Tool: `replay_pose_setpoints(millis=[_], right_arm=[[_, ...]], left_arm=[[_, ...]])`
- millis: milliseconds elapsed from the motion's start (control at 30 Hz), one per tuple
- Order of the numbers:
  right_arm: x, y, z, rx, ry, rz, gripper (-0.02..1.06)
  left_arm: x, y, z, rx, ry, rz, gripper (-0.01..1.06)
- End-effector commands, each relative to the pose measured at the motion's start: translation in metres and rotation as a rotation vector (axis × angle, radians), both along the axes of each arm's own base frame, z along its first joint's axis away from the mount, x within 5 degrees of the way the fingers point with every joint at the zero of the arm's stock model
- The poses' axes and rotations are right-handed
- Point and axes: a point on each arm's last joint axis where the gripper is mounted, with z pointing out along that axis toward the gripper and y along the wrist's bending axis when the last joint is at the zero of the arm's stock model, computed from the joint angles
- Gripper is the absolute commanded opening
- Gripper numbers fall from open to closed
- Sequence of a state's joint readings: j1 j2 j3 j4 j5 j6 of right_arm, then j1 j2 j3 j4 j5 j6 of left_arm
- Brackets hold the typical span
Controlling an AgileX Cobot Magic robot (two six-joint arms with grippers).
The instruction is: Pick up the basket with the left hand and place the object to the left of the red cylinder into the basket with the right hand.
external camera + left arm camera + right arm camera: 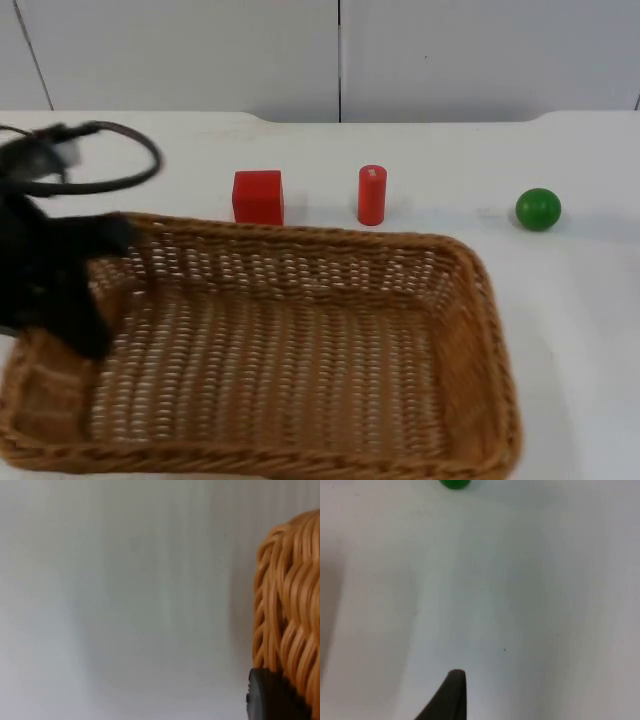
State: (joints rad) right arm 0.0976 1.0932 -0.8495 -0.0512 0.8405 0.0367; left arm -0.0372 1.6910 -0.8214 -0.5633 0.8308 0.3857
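A white worktop (pixel 590 300) runs back to a grey partition wall (pixel 200 50). The left gripper (pixel 95 265) has its jaws clamped on the left rim of the wicker basket (pixel 300 340). Behind the basket a red cube (pixel 258 196) stands left of the red cylinder (pixel 372 194), a green ball (pixel 538 209) well right. The right gripper (pixel 451 695) hangs over bare worktop; its jaw state I cannot tell

No text, label, brand, number or sign can be read anywhere. The red cube (pixel 258 196), the red cylinder (pixel 372 195), the green ball (pixel 538 209) and the basket (pixel 470 300) carry no markings. A small pale spot sits on the cylinder's top, too small to tell whether it is writing.
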Motion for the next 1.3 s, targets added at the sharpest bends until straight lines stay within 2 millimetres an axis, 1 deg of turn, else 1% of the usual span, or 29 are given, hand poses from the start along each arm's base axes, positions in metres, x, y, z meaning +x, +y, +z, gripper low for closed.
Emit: replay_pose_setpoints(millis=[0, 100, 133, 200, 267, 400, 600, 733, 833, 900, 933, 1000, 1100, 1133, 1167, 1233, 1267], right_arm=[[-0.001, -0.001, 0.001, 0.001, 0.003, -0.005, 1.05], [-0.002, -0.001, 0.0, 0.0, 0.018, -0.006, 1.05], [-0.002, -0.001, 0.0, 0.0, 0.018, -0.006, 1.05], [-0.003, -0.002, -0.005, -0.003, 0.03, -0.005, 1.05], [-0.003, -0.002, -0.008, -0.003, 0.027, -0.004, 1.05], [-0.003, -0.001, -0.008, -0.002, 0.017, -0.004, 1.05], [-0.001, 0.002, -0.007, 0.046, 0.0, -0.008, 1.05], [0.0, 0.008, -0.005, 0.1, -0.015, 0.036, 1.05], [0.01, 0.018, 0.004, 0.162, 0.024, 0.096, 1.05], [0.023, 0.025, 0.008, 0.188, 0.043, 0.136, 1.05], [0.023, 0.025, 0.008, 0.188, 0.043, 0.136, 1.05], [0.042, 0.036, 0.012, 0.173, 0.041, 0.178, 1.05], [0.078, 0.069, 0.007, 0.164, 0.078, 0.271, 1.05], [0.078, 0.069, 0.007, 0.164, 0.078, 0.271, 1.05], [0.089, 0.084, 0.007, 0.154, 0.082, 0.314, 1.05], [0.114, 0.117, -0.004, 0.105, 0.111, 0.4, 1.05], [0.131, 0.141, -0.007, 0.077, 0.113, 0.453, 1.05]], left_arm=[[-0.006, 0.013, 0.006, -0.032, 0.037, -0.026, 0.0], [-0.007, 0.034, 0.007, -0.054, 0.045, -0.015, 0.0], [-0.007, 0.034, 0.007, -0.054, 0.045, -0.015, 0.0], [-0.01, 0.045, 0.006, -0.07, 0.049, -0.023, 0.0], [-0.014, 0.052, 0.003, -0.087, 0.048, 0.002, 0.0], [-0.018, 0.052, -0.003, -0.1, 0.029, 0.008, 0.0], [-0.018, 0.052, -0.003, -0.1, 0.025, -0.001, 0.0], [-0.017, 0.052, -0.003, -0.095, 0.018, 0.002, 0.0], [-0.016, 0.053, -0.003, -0.087, 0.008, 0.007, 0.0], [-0.016, 0.053, -0.003, -0.085, 0.005, 0.008, 0.0], [-0.016, 0.053, -0.003, -0.085, 0.005, 0.008, 0.0], [-0.016, 0.053, -0.003, -0.086, 0.005, 0.01, 0.0], [-0.016, 0.053, -0.004, -0.082, 0.0, 0.012, 0.0], [-0.016, 0.053, -0.004, -0.082, 0.0, 0.012, 0.0], [-0.015, 0.054, -0.004, -0.08, -0.003, 0.014, 0.0], [-0.015, 0.054, -0.004, -0.076, -0.008, 0.016, 0.0], [-0.015, 0.054, -0.004, -0.075, -0.01, 0.017, 0.0]])
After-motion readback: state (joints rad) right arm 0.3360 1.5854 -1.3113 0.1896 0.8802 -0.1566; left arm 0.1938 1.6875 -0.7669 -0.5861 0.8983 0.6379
